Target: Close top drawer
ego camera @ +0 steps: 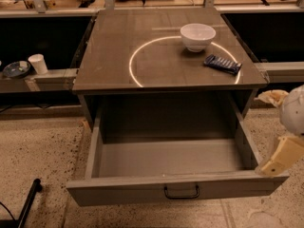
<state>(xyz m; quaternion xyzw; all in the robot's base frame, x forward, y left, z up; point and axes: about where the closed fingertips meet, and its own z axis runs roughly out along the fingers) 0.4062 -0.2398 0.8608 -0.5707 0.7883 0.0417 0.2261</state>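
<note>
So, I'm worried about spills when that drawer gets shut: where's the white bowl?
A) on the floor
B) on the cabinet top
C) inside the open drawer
B: the white bowl rests on the cabinet top, above the open top drawer; the claw is beside the drawer's right front corner.

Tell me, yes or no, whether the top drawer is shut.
No: the top drawer stands pulled far out from the cabinet, with the gripper beside its right front corner.
</note>
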